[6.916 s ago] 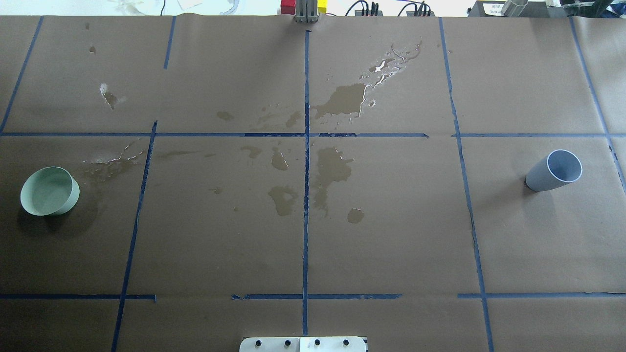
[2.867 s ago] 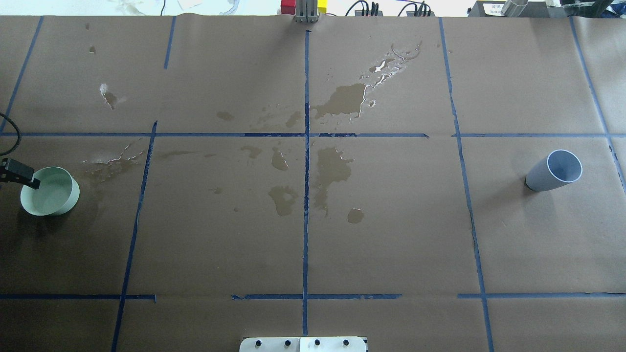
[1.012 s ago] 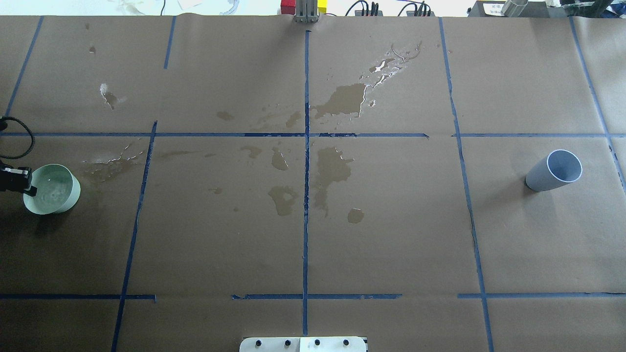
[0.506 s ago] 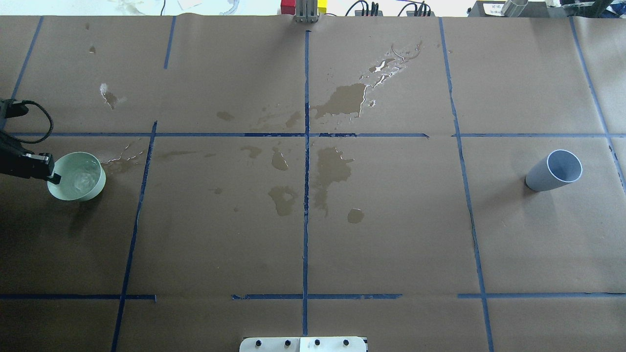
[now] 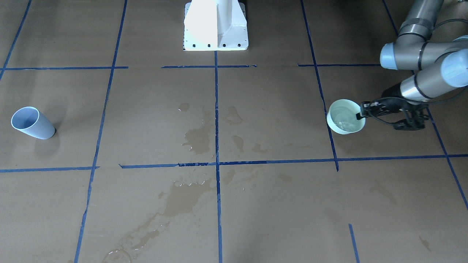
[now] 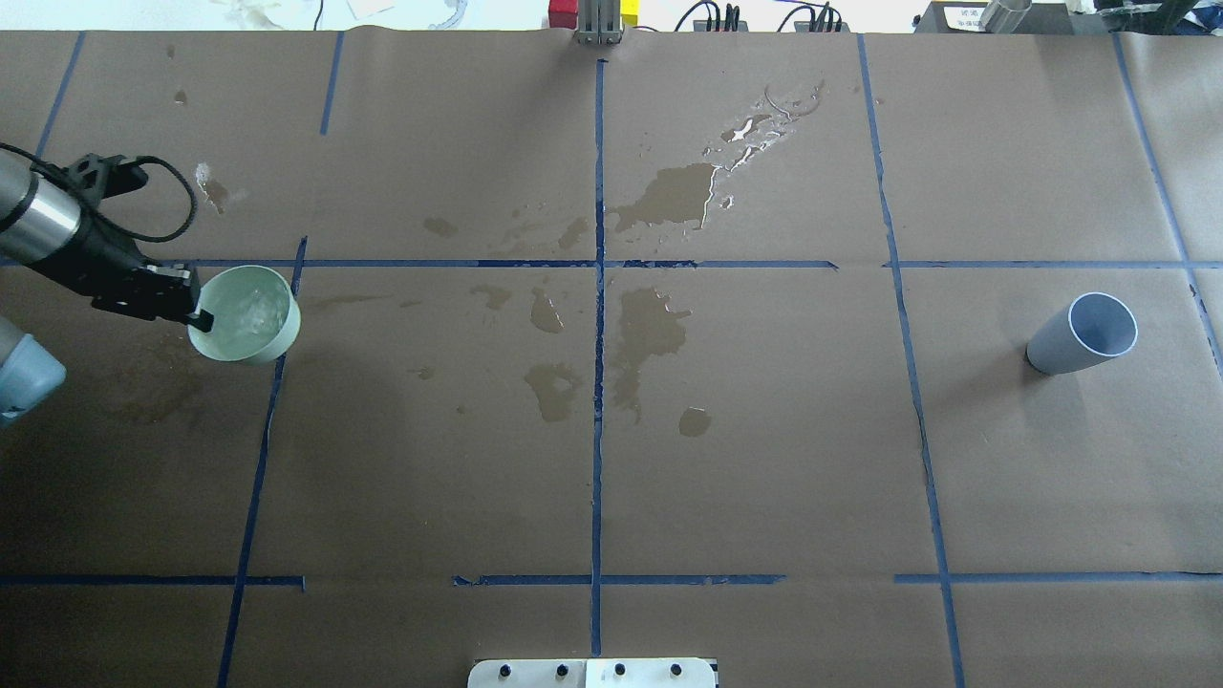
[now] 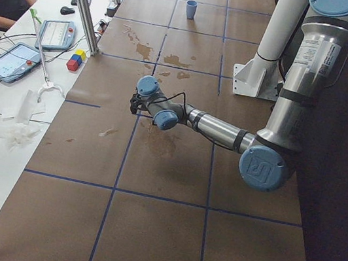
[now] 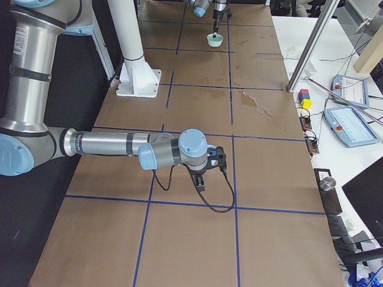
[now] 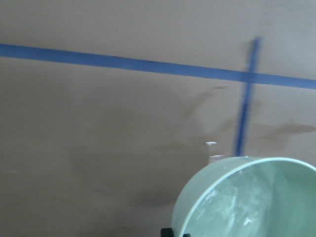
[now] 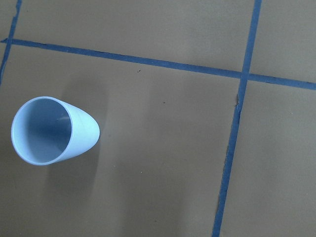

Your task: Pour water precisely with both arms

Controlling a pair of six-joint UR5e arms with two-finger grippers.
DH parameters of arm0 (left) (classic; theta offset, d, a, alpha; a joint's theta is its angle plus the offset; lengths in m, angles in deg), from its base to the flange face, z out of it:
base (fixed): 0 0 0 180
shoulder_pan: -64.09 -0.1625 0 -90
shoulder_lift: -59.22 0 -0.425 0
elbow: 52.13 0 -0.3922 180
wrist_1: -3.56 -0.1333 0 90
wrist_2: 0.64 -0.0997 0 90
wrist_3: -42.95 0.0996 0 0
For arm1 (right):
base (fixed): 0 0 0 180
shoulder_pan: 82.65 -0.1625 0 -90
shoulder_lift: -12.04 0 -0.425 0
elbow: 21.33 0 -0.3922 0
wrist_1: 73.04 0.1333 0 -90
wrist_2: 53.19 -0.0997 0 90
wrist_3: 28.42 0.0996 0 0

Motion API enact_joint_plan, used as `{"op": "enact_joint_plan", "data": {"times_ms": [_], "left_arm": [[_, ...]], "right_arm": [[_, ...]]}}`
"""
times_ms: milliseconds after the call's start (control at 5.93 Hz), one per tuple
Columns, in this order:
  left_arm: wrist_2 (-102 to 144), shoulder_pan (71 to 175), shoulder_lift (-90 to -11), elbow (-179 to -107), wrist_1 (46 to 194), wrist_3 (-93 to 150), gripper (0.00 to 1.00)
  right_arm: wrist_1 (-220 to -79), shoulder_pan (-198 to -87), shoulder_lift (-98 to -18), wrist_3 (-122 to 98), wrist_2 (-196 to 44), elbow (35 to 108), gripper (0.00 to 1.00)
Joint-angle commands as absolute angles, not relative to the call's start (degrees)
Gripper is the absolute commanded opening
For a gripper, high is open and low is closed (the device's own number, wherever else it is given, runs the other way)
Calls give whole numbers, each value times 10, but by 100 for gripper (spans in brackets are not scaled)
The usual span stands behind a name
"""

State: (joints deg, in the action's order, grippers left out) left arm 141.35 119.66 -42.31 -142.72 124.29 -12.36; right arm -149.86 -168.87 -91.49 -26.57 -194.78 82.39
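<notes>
A pale green bowl (image 6: 250, 330) holds clear rippled water (image 6: 250, 308). My left gripper (image 6: 199, 316) is shut on the bowl's left rim and holds it just above the table near a tape line. The bowl (image 5: 345, 117) and gripper (image 5: 360, 116) also show in the front view, and the water (image 9: 249, 205) in the left wrist view. An empty light blue cup (image 6: 1084, 334) stands far right; it also shows in the right wrist view (image 10: 49, 131). My right gripper (image 8: 201, 181) shows only in the exterior right view, above bare paper; I cannot tell whether it is open.
Brown paper with blue tape lines (image 6: 599, 287) covers the table. Wet stains (image 6: 650, 330) spread over the middle and back. The white pedestal base (image 5: 215, 25) stands at the robot's side. Coloured blocks (image 7: 76, 60) and tablets (image 8: 348, 122) lie along the far edge.
My left arm came in from the left, shut on the green bowl's rim, and has carried it right and farther from the robot. The water now ripples. The blue cup has not moved.
</notes>
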Motion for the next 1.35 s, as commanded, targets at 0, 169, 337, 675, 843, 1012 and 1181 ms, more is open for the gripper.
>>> {"op": "enact_joint_plan", "data": {"times_ms": [0,169,337,675,843,1012,1181], "left_arm": [[1379,1137,-483,-1430,1240,-191,0],[1356,1106,-515,-1425,1239,-215,0],[1321,1060,-557,-1418,1239,-264,0],[1267,1014,-647,-1385,1186,-301,0],[1250,1003,-679,-1362,1172,-304,0],[1230,987,-706,-1336,1172,-306,0],[1215,973,-731,-1313,1173,-328,0]], "right_arm": [[-1496,-1689,-915,-270,-1947,824,100],[-1473,-1688,-915,-274,-1947,823,100],[-1446,-1683,-916,-269,-1947,822,100],[-1443,-1668,-915,-274,-1947,823,100],[-1441,-1666,-915,-274,-1948,824,100],[-1433,-1657,-914,-268,-1946,823,100],[-1414,-1656,-914,-267,-1945,823,100]]}}
